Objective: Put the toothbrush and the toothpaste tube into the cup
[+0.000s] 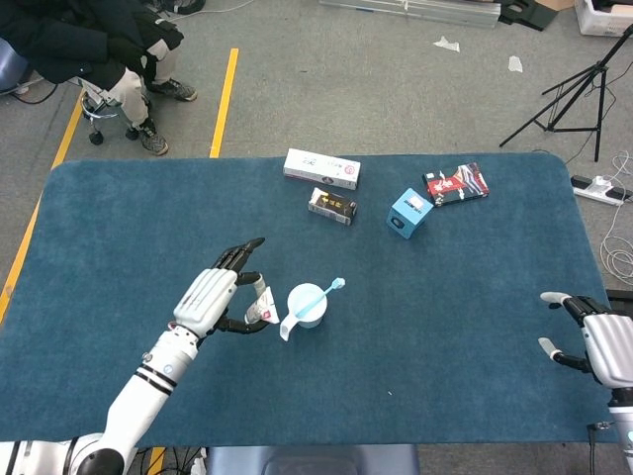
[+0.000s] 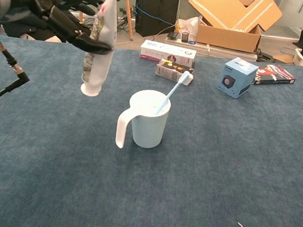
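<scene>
The left hand (image 2: 64,16) pinches the toothpaste tube (image 2: 100,44) around its middle, so the tube hangs cap-down above the table (image 2: 231,180), just beside the handle side of the cup (image 2: 148,118) and toward the table's left edge; the right hand (image 1: 598,341) rests with fingers apart and nothing in them at the right edge. The toothbrush (image 2: 173,91) already leans inside the cup, head out toward the far edge. To finish well, I judge the cap should clear the near rim, centre over the opening away from the toothbrush, then lower before release, so the cup does not tip.
</scene>
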`<state>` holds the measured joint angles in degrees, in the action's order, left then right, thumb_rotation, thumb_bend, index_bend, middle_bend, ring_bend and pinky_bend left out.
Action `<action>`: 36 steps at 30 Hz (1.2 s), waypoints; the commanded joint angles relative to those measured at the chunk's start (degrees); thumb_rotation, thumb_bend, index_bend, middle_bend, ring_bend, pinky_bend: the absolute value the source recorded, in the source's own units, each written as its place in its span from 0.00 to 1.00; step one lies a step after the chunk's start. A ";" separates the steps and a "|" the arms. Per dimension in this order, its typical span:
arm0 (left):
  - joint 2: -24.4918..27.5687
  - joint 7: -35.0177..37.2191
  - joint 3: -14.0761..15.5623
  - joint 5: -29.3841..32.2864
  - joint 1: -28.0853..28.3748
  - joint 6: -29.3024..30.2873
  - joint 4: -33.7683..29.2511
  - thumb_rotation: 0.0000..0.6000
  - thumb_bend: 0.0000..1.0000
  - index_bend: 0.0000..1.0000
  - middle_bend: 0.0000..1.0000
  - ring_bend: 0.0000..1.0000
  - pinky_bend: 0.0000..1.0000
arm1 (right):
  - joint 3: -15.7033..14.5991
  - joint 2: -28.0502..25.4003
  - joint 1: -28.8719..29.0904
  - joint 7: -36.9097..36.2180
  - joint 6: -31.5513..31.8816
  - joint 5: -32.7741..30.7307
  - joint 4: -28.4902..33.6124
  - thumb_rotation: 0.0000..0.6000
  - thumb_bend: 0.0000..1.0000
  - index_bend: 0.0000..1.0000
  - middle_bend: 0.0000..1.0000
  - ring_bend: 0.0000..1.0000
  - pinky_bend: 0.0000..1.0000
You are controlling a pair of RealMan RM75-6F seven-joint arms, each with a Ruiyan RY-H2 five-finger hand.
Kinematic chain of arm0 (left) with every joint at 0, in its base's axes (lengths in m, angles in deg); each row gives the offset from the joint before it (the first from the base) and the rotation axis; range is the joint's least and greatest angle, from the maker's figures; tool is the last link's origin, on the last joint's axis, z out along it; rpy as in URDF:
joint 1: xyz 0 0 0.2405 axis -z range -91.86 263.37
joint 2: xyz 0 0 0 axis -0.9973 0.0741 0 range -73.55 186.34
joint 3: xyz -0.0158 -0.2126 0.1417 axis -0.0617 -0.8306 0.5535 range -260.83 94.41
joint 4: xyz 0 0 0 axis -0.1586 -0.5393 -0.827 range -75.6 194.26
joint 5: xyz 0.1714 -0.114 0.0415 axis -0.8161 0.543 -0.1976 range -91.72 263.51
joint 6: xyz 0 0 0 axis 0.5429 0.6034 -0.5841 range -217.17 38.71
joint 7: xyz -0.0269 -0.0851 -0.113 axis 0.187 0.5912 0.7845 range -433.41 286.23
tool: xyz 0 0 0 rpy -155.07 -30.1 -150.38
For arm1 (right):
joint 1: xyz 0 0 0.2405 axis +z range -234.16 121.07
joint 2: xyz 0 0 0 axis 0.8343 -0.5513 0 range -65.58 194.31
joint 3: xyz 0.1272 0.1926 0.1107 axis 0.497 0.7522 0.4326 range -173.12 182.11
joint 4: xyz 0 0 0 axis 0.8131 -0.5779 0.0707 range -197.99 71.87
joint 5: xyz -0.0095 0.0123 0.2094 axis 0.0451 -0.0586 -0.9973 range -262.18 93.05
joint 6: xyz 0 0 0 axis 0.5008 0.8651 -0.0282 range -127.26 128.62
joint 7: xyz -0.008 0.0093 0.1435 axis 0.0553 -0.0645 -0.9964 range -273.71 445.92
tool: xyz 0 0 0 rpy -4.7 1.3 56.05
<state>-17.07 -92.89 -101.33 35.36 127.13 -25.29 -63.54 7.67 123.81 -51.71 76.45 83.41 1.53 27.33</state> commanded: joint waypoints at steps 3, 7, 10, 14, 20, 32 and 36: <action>-3.19 -0.15 -1.81 3.07 3.02 0.42 2.86 1.00 0.40 0.60 0.01 0.00 0.00 | 0.03 -0.15 0.02 -0.47 -0.07 0.00 -0.10 1.00 0.16 0.33 0.42 0.34 0.47; -5.25 0.50 -2.94 4.71 4.88 0.37 5.19 1.00 0.40 0.60 0.02 0.00 0.00 | 0.01 -0.29 0.04 -0.87 -0.13 0.04 -0.14 1.00 0.16 0.33 0.42 0.34 0.47; -6.39 0.86 -3.52 5.73 5.97 0.38 6.44 1.00 0.40 0.60 0.02 0.00 0.00 | 0.02 -0.41 -0.03 -1.24 0.04 0.14 -0.16 1.00 0.16 0.33 0.41 0.34 0.47; -7.55 1.36 -3.80 6.93 7.05 0.16 7.59 1.00 0.40 0.60 0.02 0.00 0.00 | 0.06 -0.53 -0.08 -1.65 0.11 0.11 -0.21 1.00 0.16 0.33 0.41 0.34 0.47; -9.65 2.83 -3.94 7.83 8.22 -0.15 9.66 1.00 0.40 0.60 0.02 0.00 0.00 | 0.01 -0.65 -0.15 -2.05 0.25 0.29 -0.23 1.00 0.16 0.33 0.42 0.34 0.47; -13.46 5.84 -4.41 8.21 10.20 -1.45 14.62 1.00 0.40 0.60 0.02 0.00 0.00 | 0.02 -0.97 -0.24 -3.10 0.42 0.42 -0.37 1.00 0.16 0.33 0.42 0.34 0.47; -14.42 6.42 -4.51 8.69 10.66 -1.69 15.78 1.00 0.40 0.60 0.02 0.00 0.00 | -0.09 -0.98 -0.23 -3.03 0.39 0.60 -0.30 1.00 0.16 0.33 0.41 0.34 0.47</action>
<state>-31.27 -86.63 -105.80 43.91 137.64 -26.88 -47.99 7.59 122.82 -51.95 73.42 83.80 2.13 27.03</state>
